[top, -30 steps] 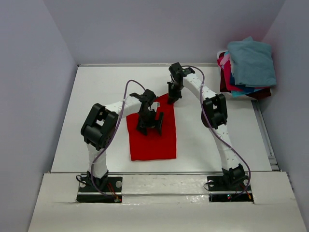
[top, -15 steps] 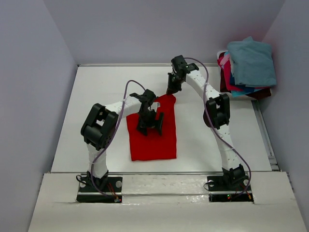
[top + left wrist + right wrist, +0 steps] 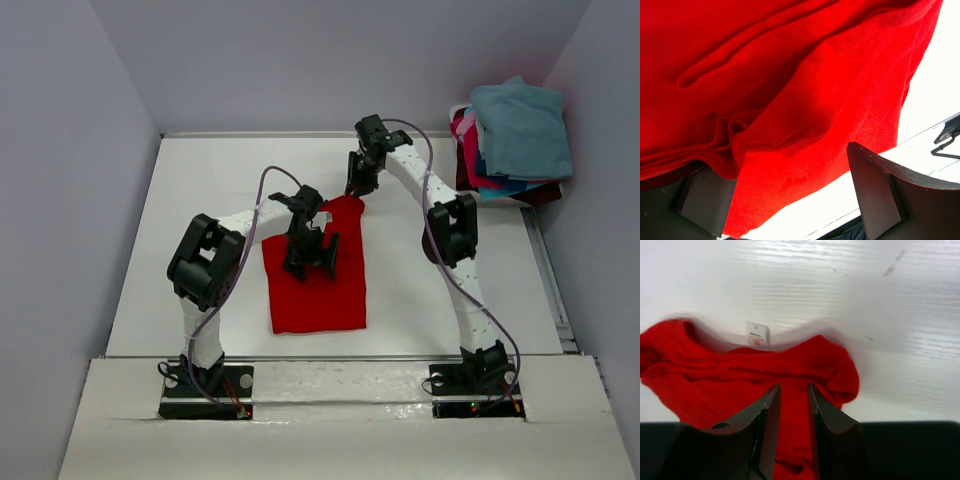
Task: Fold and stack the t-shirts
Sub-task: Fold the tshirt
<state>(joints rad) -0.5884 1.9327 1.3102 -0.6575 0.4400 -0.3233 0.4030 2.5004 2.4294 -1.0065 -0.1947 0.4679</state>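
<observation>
Red knit cloth of the red t-shirt (image 3: 318, 290), folded to a tall narrow panel, flat on the white table (image 3: 200, 200), directly beneath the left claw (image 3: 309, 252) and reaching back to the tips of the right claw (image 3: 357, 190). Left claw spread fully wide, low over the panel's upper half and pinching nothing. Seen from its wrist, a soft ridge of folds between the fingers, with the cloth's side edge just inside the right-hand finger. Probably parked there to steady the panel while the far end gets arranged. Right claw tipped down at the collar end, fingers a narrow slit apart with red showing through. Cannot tell whether cloth sits nipped inside or merely behind. Just ahead of its tips, collar bunched into a hump, white neck label (image 3: 757, 334) facing up. Judged an unfinished fold: far corner rumpled, not square. Bare table to both sides of the panel. Well off to the right claw's right, the stack of folded t-shirts (image 3: 500, 175), teal-blue t-shirt (image 3: 520, 125) on top, close against the wall (image 3: 600, 150).
</observation>
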